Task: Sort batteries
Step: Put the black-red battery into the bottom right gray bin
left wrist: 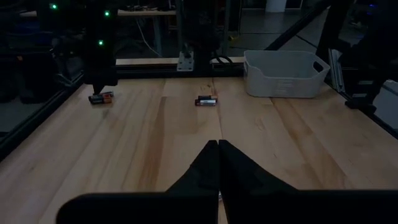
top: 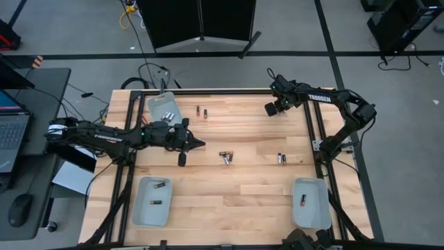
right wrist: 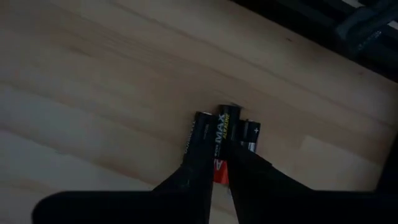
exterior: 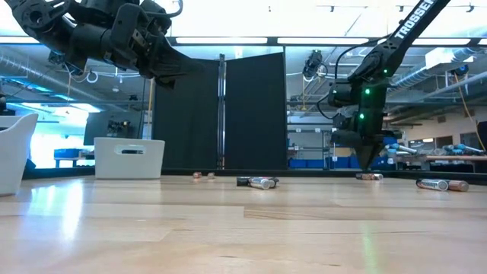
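Nearest the front edge of the surface (top: 229, 201) sit two trays. The front left tray (top: 139, 208) holds two batteries (top: 155, 201) and the front right tray (top: 320, 208) holds one. Farther in, a middle cluster of three and a right-hand pair (top: 281, 158) lie loose on the bare wood. The left claw (top: 201, 144) hangs above the wood just left of the middle cluster, clenched on nothing. Beyond, a far pair (top: 201, 110) lies loose beside the far tray (top: 158, 101), which already holds a few cells. At the far right, the right claw (right wrist: 219, 163) is down at a cluster of three (right wrist: 219, 132). Whether it grasps the middle cell cannot be told. By this count the sorting looks under halfway, with roughly ten cells still loose on the wood.
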{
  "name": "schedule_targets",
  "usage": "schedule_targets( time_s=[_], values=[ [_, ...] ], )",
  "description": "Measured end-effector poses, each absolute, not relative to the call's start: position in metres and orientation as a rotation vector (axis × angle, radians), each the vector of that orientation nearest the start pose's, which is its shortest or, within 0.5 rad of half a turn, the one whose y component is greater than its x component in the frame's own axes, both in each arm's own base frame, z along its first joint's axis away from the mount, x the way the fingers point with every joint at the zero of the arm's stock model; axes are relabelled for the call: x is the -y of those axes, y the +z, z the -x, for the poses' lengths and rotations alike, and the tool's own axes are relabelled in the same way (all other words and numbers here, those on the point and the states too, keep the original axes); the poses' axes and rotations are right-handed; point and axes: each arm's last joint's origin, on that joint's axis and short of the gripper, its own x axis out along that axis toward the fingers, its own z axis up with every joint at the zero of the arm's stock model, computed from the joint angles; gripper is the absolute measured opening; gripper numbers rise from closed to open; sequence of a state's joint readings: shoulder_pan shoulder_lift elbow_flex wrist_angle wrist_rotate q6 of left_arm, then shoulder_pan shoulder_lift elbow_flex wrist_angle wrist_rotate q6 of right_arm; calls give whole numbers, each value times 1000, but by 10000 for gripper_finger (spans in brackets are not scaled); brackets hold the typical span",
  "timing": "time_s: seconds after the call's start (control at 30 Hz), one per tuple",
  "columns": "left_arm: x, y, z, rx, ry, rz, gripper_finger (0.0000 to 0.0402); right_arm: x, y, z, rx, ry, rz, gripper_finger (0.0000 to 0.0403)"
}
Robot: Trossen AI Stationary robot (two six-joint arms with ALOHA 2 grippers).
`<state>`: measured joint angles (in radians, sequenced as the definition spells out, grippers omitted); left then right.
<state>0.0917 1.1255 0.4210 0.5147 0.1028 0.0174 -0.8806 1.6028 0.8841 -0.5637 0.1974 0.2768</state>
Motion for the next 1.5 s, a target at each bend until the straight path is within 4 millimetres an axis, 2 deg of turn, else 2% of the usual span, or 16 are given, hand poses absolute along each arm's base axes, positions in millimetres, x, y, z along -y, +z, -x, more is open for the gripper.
schedule_targets(
  time_s=[0.6, 0.8, 1.0, 1.17, 1.5],
  values=[
    [-18, 209, -226, -207, -14, 3, 8, 220, 159, -174, -1140, -1097, -659, 87],
    [-18, 209, -226, -207, -14, 3, 8, 219, 158, -173, -1132, -1108, -670, 84],
    [-18, 209, -226, -207, -14, 3, 8, 213, 144, -168, -1126, -1127, -667, 74],
    [-18, 209, -226, -205, -13, 3, 8, 212, 140, -167, -1101, -1144, -661, 67],
    [-18, 210, -226, -200, -9, 2, 8, 210, 137, -167, -1092, -1130, -668, 76]
  ],
)
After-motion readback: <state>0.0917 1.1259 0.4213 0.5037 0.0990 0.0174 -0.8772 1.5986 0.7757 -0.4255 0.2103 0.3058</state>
